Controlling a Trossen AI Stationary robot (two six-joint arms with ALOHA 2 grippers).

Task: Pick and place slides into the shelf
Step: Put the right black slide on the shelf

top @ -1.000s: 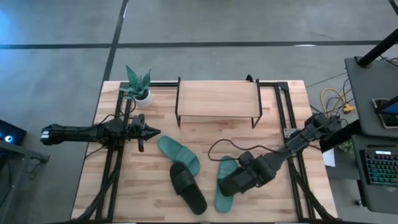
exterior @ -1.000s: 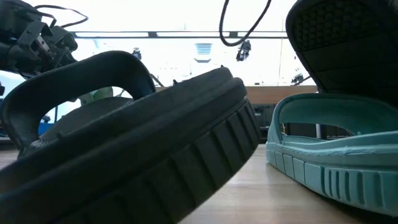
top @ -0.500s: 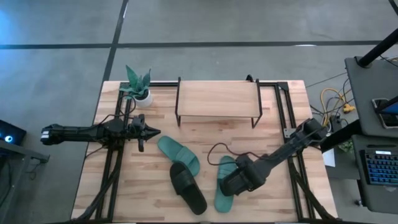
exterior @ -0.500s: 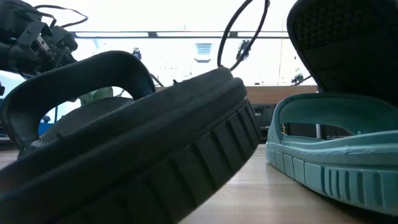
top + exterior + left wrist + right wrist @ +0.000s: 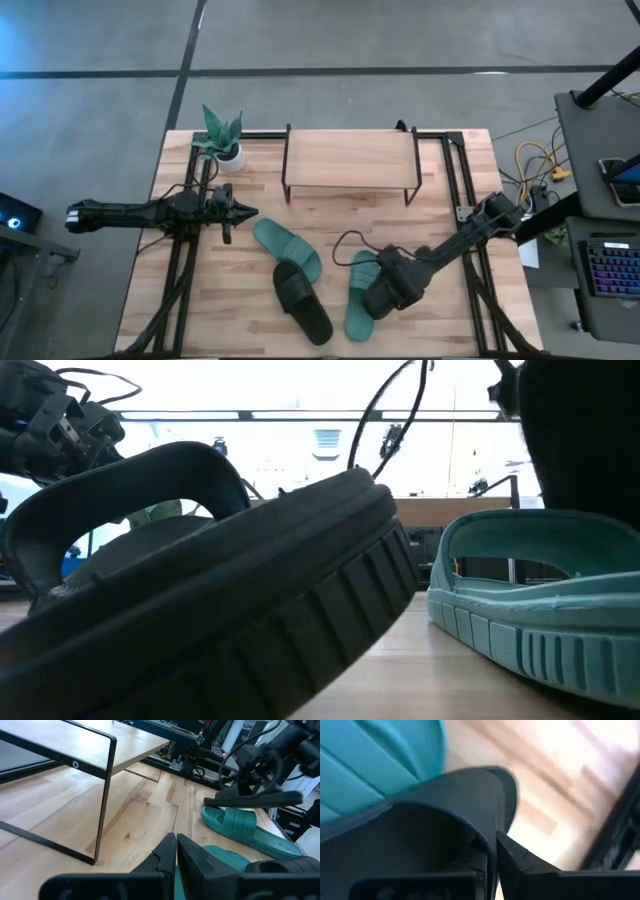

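Black slide pinched in the right end effector, lifted over a teal slide near the front right of the tabletop. Fingers pressed onto the black strap in the right wrist view. Second black slide lying flat in the front middle, touching the strap end of another teal slide just behind it. Both in the way between the lifted slide and the left side. Wooden shelf at the back middle, well apart from all four slides, top board bare. Small potted plant just beside the shelf's left end. Dark cable looping over the tabletop near the right arm. Left end effector pressed together, holding nothing, hanging near the plant.
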